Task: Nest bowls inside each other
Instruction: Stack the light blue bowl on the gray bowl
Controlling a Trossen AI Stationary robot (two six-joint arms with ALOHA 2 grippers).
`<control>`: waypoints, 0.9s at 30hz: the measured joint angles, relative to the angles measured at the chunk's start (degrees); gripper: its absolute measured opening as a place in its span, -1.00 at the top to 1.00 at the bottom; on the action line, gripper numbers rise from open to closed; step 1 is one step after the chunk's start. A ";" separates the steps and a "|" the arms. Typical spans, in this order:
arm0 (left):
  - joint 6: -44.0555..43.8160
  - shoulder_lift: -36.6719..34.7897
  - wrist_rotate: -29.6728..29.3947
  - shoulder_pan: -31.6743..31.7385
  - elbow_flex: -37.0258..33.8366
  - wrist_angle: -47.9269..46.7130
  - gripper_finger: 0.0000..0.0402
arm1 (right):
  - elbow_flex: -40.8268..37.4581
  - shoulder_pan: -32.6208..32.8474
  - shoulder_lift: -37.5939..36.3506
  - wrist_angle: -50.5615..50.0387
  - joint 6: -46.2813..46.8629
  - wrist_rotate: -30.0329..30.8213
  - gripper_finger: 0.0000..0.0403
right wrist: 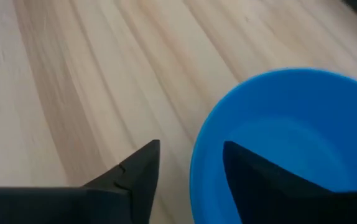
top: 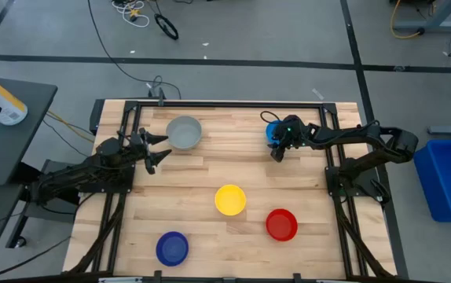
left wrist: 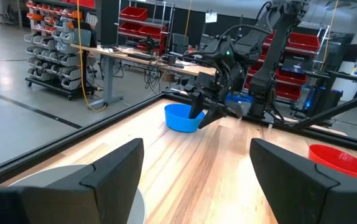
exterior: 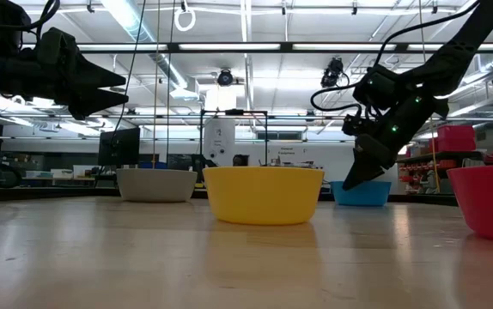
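My left gripper [top: 159, 149] hung wide open just beside the grey bowl [top: 184, 132], waiting. Right of that bowl, my right gripper [right wrist: 188, 165] straddled the light blue bowl's [right wrist: 290, 137] rim, fingers apart, positioned to pinch its wall.

Yellow bowl [exterior: 264, 194] sat front and center on the wood surface [exterior: 229, 266], grey bowl [exterior: 156, 184] behind, while the right end effector [exterior: 360, 176] hung tilted over the light blue bowl [exterior: 368, 193].
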 joint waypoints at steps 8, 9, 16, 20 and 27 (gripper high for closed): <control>0.72 0.00 0.00 0.00 0.00 0.00 -0.52 | 0.00 0.20 0.00 1.50 0.13 0.11 0.84; 0.90 0.00 0.00 0.00 0.00 0.00 -0.52 | 0.00 0.27 0.00 1.84 -0.06 0.24 0.91; 2.64 0.00 0.17 0.00 -0.02 0.00 -0.52 | 0.09 1.00 -0.06 3.05 1.86 1.80 0.98; 2.21 0.00 -0.22 0.00 -0.02 0.00 -0.52 | 0.07 2.68 0.00 8.85 2.48 0.72 0.98; 1.74 0.00 -0.27 0.00 -0.02 0.00 -0.52 | 0.22 5.97 0.53 25.43 4.71 -1.61 0.99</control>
